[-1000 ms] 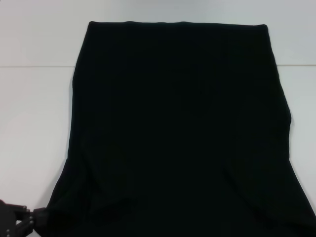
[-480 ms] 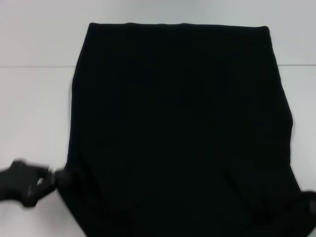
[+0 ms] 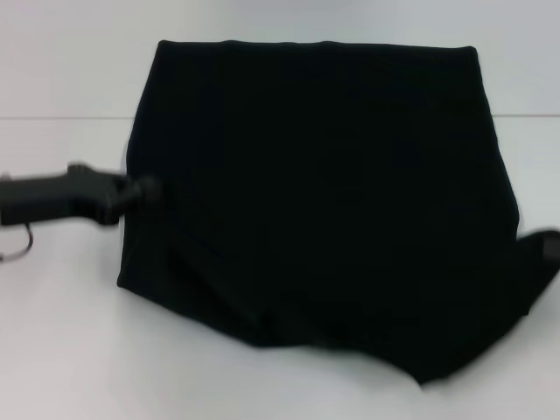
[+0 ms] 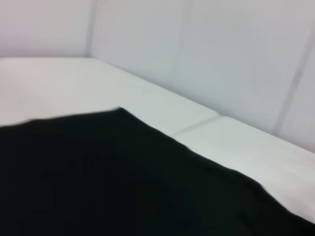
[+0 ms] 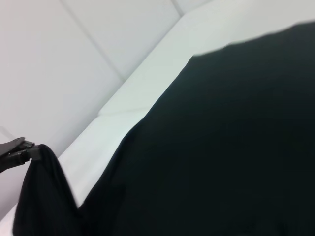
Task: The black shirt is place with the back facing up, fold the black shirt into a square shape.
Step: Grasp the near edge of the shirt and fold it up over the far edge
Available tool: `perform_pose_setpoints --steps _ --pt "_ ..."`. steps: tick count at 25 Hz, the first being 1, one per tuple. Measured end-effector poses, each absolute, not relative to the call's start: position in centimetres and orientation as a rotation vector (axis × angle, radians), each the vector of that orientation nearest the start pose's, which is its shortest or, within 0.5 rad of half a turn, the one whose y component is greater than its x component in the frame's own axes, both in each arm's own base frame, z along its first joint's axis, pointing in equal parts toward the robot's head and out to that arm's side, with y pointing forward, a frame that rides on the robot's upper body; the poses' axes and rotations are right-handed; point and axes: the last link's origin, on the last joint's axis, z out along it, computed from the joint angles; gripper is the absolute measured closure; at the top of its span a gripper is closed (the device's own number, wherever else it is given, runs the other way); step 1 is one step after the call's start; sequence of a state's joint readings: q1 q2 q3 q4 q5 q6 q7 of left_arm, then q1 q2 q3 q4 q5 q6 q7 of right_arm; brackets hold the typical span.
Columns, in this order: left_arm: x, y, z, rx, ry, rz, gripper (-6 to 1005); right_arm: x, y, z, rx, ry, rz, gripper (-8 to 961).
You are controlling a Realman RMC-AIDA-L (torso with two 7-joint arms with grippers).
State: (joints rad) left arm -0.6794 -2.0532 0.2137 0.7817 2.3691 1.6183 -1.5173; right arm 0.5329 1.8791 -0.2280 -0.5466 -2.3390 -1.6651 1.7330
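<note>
The left tool (image 3: 144, 189) has come up and forward along the left side of the black shirt (image 3: 324, 175). A second ago it sat at the near left corner, low at the edge of the head view; now it is level with the middle of the left edge, closed on a pinch of the cloth. The right wrist view shows it from across the shirt, with a bunch of fabric hanging down from its clamped tips (image 5: 29, 151).

With it the near hem has lifted off the white surface (image 3: 61, 350). The cloth, which earlier ran off the near edge of the view, now ends in a curved, sagging fold across the lower middle. This looks like the bottom-to-top fold under way, about half carried.

The far edge of the shirt lies flat and straight near the back of the surface, with its corners unmoved. Bare surface lies on the left, along the back and in front of the lifted hem, so there is room to carry the fold farther.

On the right, the right tool (image 3: 547, 245) sits at the shirt's right edge, where the cloth is raised to a point. It seems to hold that corner, but its fingers cannot be made out.
</note>
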Motion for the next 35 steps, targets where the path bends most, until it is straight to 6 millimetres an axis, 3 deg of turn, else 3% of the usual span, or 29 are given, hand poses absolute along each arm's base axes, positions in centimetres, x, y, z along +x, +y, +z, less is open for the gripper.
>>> perform_pose_setpoints --steps 7,17,23,35 --pt "-26.4 40.9 5.7 -2.399 -0.780 -0.483 993 31.5 37.3 9.3 -2.289 1.260 0.673 922" --pt "-25.2 45.8 5.3 -2.218 -0.744 -0.326 993 29.2 43.8 5.8 -2.144 1.214 0.517 922" --pt "-24.7 47.5 5.1 -2.146 -0.702 -0.253 993 28.2 45.6 4.6 -2.075 1.170 0.471 921" --pt "-23.9 48.8 5.2 -2.100 -0.652 -0.206 993 27.3 47.2 6.6 -2.015 1.132 0.505 921"
